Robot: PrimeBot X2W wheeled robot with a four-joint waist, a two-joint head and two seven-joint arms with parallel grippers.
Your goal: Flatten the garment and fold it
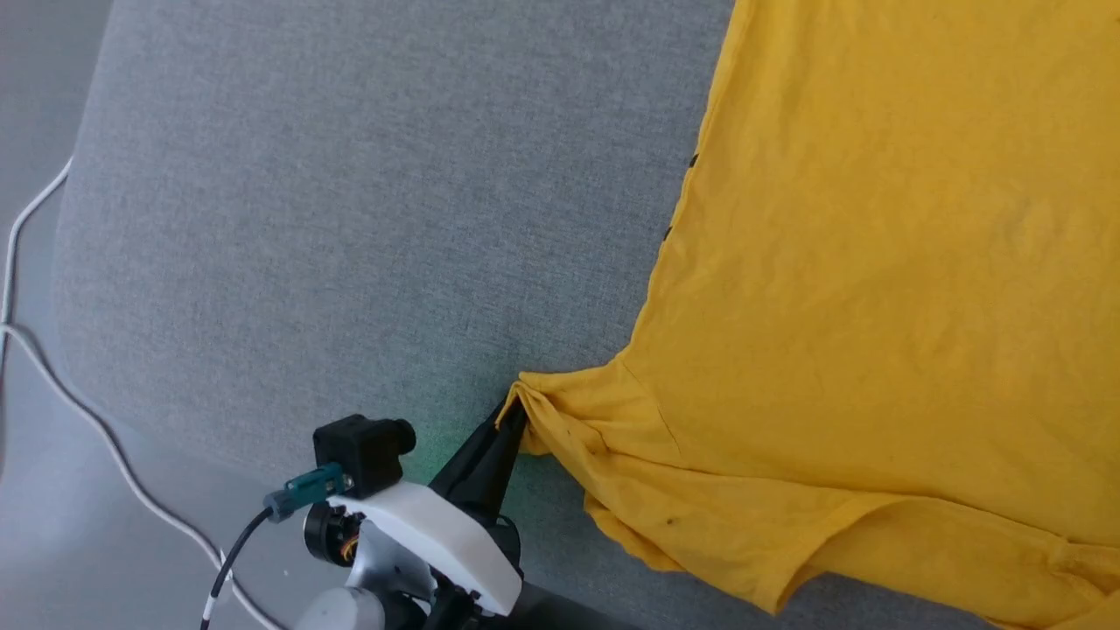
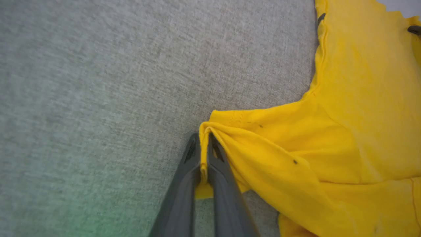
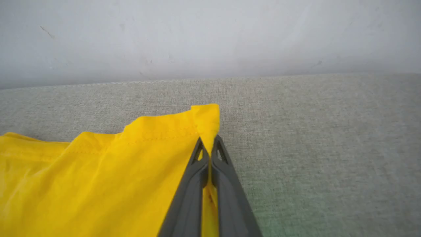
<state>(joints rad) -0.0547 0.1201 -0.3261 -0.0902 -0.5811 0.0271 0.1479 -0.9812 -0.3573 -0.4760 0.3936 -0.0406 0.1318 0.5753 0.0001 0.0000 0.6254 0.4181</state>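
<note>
The garment (image 1: 875,289), a mustard-yellow T-shirt, lies spread over the right part of a grey fabric surface (image 1: 350,219). My left gripper (image 1: 514,413) is shut on the bunched tip of a sleeve at the shirt's lower left; in the left wrist view the cloth (image 2: 296,138) is pinched between the dark fingers (image 2: 184,177) of that gripper (image 2: 204,136). In the right wrist view my right gripper (image 3: 208,142) is shut on another corner of the garment (image 3: 98,177), with yellow cloth showing between its fingers (image 3: 227,184) and a flap standing up past the tips.
A white cable (image 1: 52,367) runs over the pale floor at the left, beside the grey surface's rounded edge. A pale wall (image 3: 210,36) rises behind the far edge of the surface in the right wrist view.
</note>
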